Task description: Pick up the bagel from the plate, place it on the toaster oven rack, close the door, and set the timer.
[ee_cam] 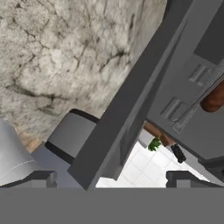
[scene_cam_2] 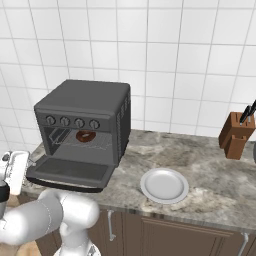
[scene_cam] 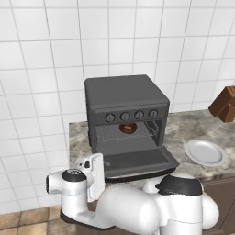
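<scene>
With the bagel [scene_cam: 127, 128] on the toaster oven rack [scene_cam: 120, 133], the fingers [ee_cam: 111, 178], spread wide and empty, straddle the lowered door [scene_cam: 136, 160] edge to lift it shut.

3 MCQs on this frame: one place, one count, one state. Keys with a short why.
1. Where is the bagel?
A. on the plate
B. on the toaster oven rack
C. in the gripper

2. How many round knobs sit on the oven's front?
A. two
B. four
C. six

3. The door is:
A. shut
B. dropped open
C. missing

Answers:
1 B: the brown ring lies on the toaster oven rack; the plate is bare.
2 B: four knobs in a row above the opening.
3 B: the panel lies flat in front of the opening, and the gripper is by its edge, jaws open.
</scene>
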### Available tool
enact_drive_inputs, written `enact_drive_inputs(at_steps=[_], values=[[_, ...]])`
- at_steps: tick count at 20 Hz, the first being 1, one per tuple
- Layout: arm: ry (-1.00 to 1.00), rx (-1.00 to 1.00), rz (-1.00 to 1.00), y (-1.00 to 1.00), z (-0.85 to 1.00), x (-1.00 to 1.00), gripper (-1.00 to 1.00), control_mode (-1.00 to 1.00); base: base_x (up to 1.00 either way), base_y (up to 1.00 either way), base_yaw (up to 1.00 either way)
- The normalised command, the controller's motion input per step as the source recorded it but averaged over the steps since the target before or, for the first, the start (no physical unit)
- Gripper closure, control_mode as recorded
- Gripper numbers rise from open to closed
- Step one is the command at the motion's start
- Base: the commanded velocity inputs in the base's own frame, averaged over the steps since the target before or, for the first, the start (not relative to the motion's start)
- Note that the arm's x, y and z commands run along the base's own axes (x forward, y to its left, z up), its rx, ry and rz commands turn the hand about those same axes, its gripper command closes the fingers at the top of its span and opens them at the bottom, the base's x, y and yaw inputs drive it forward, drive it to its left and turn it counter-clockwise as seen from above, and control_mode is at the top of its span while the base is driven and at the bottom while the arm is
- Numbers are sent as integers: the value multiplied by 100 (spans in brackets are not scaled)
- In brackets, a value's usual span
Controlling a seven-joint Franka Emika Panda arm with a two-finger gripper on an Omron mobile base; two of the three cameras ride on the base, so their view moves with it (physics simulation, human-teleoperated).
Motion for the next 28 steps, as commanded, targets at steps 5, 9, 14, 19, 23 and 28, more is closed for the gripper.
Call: enact_drive_inputs(at_steps=[5, 9, 14, 19, 23, 28], values=[[0, -5, 4, 0, 0, 29, -100, -100, 0, 0, 0], [0, -2, 6, 0, 14, 42, -100, -100, 0, 0, 0], [0, -1, 5, 0, 29, 49, -100, -100, 0, 0, 0], [0, -1, 4, 0, 30, 55, -100, -100, 0, 0, 0], [0, -1, 5, 0, 27, 65, -100, -100, 0, 0, 0], [0, -3, 7, 0, 11, 75, -100, -100, 0, 0, 0]])
